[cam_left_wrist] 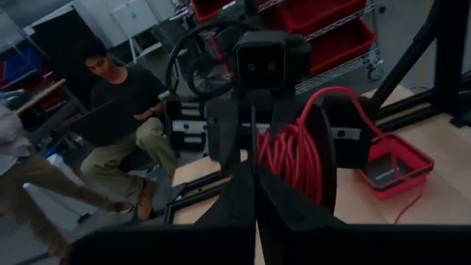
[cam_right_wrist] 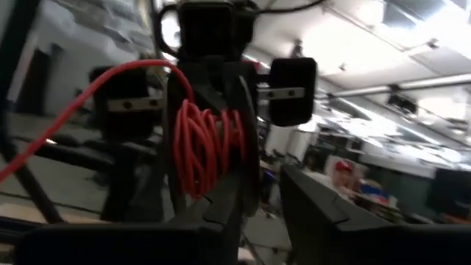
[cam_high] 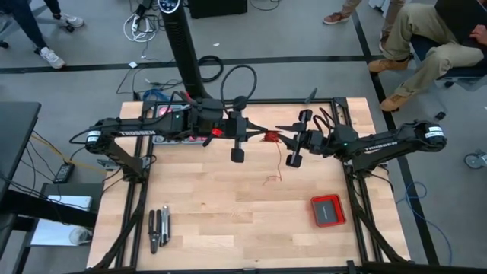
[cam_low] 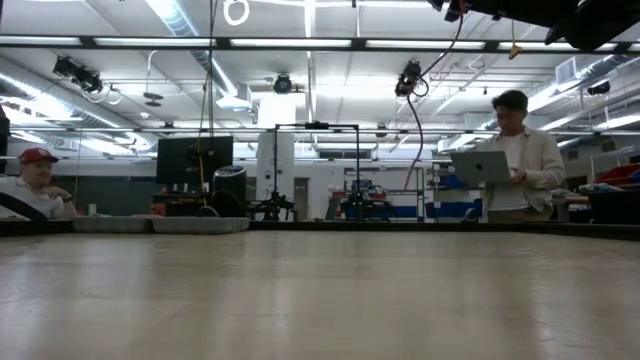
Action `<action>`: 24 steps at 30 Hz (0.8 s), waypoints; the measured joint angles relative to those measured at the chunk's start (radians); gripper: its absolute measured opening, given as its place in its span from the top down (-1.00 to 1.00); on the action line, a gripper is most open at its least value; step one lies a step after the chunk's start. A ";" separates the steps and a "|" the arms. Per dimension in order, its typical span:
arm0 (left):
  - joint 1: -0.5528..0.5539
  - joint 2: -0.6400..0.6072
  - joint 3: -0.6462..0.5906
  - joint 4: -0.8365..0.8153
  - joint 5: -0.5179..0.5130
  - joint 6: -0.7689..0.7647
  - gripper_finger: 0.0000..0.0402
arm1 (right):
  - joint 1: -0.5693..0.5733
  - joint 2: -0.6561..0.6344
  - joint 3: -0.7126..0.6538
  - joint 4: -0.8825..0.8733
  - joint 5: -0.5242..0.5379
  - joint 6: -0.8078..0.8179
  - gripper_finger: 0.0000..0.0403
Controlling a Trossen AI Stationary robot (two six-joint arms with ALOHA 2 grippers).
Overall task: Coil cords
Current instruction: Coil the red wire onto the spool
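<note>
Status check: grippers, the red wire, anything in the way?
Left gripper shut on the spool, mid-table, raised. Right gripper open beside it. Red wire coiled on spool, loose tail trailing down to table. Nothing in the way.

Robotics lab: ceiling strip lights (cam_low: 200,43), red parts bins (cam_left_wrist: 324,22), wood bench (cam_high: 228,221).

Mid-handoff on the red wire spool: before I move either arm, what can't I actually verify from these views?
- Low view: only part of the right arm shows, at the top edge; the spool is above its frame.
- High view: the red wire coil between the left gripper and right gripper is too small to tell who holds it.
- Left wrist view: its own fingers cover part of the coil.
- Right wrist view: the wire's free end leaves the frame edge.
</note>
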 joint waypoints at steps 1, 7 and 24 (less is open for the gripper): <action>0.000 -0.001 0.000 -0.007 -0.012 -0.001 0.99 | 0.006 -0.009 0.001 -0.016 0.026 -0.008 0.52; 0.009 -0.010 -0.003 -0.074 -0.044 -0.035 1.00 | 0.032 -0.081 0.002 -0.174 0.182 -0.024 0.46; 0.078 -0.015 -0.003 -0.100 -0.227 -0.112 1.00 | 0.131 -0.111 0.003 -0.363 0.627 0.164 0.48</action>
